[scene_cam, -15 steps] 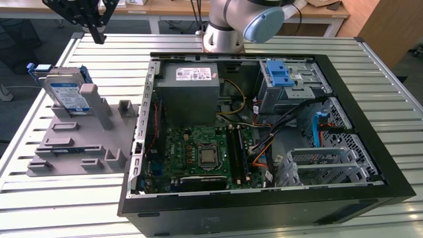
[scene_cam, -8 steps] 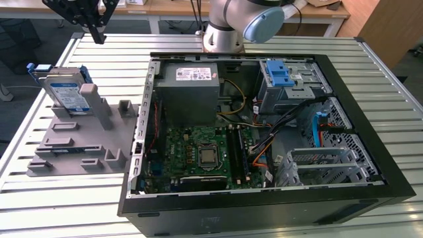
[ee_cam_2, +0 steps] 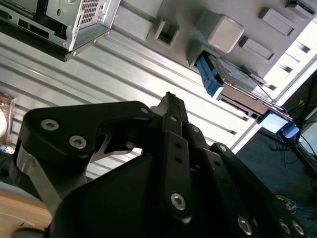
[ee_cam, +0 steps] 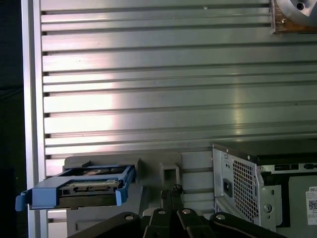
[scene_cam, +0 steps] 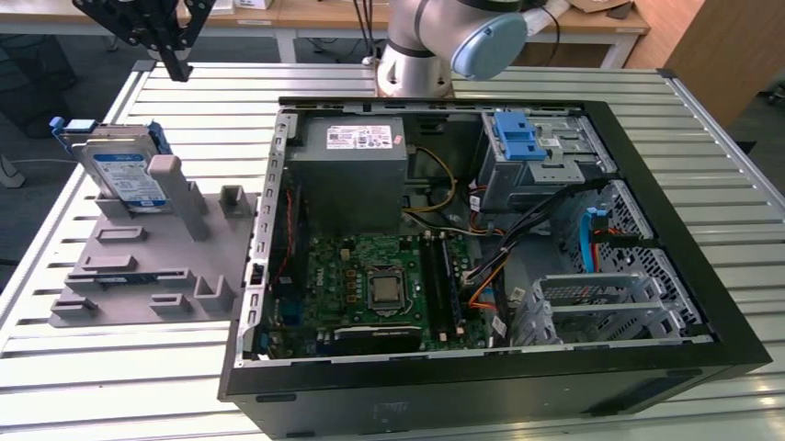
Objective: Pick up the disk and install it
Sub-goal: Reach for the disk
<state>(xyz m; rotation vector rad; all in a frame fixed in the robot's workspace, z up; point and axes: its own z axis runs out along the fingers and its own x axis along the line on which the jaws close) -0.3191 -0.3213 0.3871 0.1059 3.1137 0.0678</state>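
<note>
The disk point(scene_cam: 123, 175) stands on edge in the grey fixture plate point(scene_cam: 147, 266) at the exterior view's left, its blue-and-white label and blue bracket showing. My gripper point(scene_cam: 180, 72) hangs high above the table's far left corner, behind the disk and well apart from it, shut with nothing in it. In both wrist views the black fingertips meet: the gripper point(ee_cam: 172, 189) points at the slatted table just short of the fixture point(ee_cam: 158, 163), with the disk point(ee_cam: 81, 188) off to one side. The second wrist view has the gripper point(ee_cam_2: 170, 96) with the disk point(ee_cam_2: 237, 79) in its fixture point(ee_cam_2: 198, 15) beyond it.
An open computer case point(scene_cam: 491, 230) lies on the slatted metal table point(scene_cam: 98, 367), with a grey power supply point(scene_cam: 356, 156), a motherboard point(scene_cam: 381, 285) and a drive bay with a blue latch point(scene_cam: 521, 138). The arm's base point(scene_cam: 417, 64) stands behind it. The case's corner point(ee_cam: 247, 178) sits close beside the fixture.
</note>
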